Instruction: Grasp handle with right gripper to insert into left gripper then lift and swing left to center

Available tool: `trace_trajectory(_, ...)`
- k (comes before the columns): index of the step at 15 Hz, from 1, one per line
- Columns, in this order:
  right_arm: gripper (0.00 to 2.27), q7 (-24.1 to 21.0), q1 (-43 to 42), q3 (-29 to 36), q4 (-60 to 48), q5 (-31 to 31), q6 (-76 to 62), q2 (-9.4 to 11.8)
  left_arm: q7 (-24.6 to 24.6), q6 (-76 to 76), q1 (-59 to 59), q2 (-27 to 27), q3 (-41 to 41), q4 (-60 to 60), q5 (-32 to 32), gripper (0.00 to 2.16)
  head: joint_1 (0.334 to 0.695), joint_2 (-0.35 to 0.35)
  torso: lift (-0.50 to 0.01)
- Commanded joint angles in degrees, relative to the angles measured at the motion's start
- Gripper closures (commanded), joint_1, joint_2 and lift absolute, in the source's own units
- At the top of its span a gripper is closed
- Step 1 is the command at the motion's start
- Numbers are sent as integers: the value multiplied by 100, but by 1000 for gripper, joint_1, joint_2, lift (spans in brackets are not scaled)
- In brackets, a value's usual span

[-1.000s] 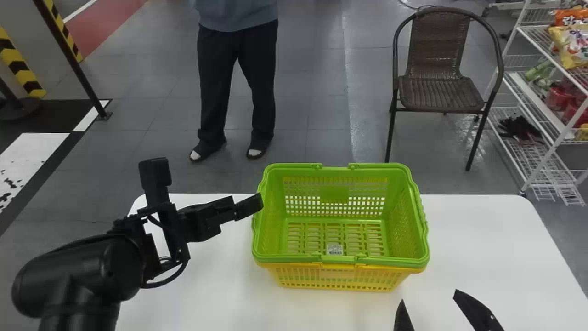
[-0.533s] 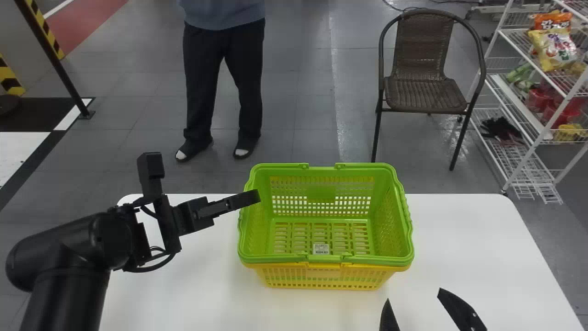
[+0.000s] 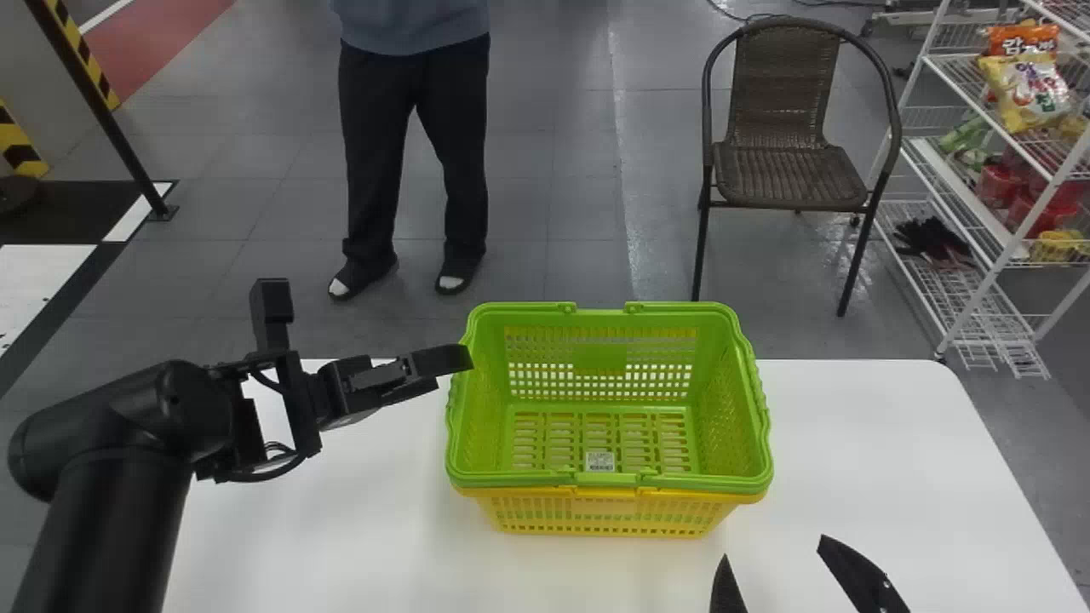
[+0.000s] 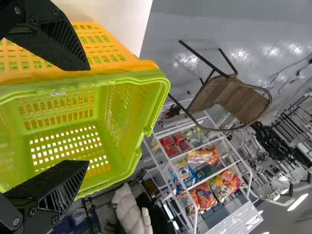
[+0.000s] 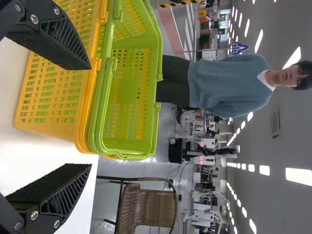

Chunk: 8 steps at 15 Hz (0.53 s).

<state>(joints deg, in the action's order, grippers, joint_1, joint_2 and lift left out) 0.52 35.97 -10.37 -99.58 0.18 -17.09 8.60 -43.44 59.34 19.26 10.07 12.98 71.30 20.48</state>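
A green basket (image 3: 609, 392) sits nested in a yellow basket (image 3: 600, 515) on the white table, its handles folded down on the rim. My left gripper (image 3: 464, 358) reaches over the table from the left, its tip at the green basket's left rim. In the left wrist view the left gripper (image 4: 89, 114) stands open, with the green basket (image 4: 58, 112) beyond its fingers. At the table's front right, my right gripper (image 3: 771, 547) is open, nearer than the baskets. In the right wrist view the right gripper (image 5: 91, 114) has nothing between its fingers; the yellow basket (image 5: 51, 92) is beyond.
The white table (image 3: 860, 451) extends to both sides of the baskets. Behind it stand a brown wicker chair (image 3: 788, 174) and, at the right, a white wire shelf (image 3: 1005, 247) with snack bags.
The head view has shifted, so the baskets appear farther left than at first. My left arm has shifted slightly, its gripper tip drawing a little left and away at the basket's rim.
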Motion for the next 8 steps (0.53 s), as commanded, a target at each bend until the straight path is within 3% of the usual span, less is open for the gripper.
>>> trace_trajectory(1,103,0,-2,0,0,0,0,1,-77,-137,192,127,-85,-389,-36,137,695,68,0)
trace_trajectory(8,103,9,-11,0,9,0,0,1,-341,-208,333,171,-155,-696,-159,137,695,83,0)
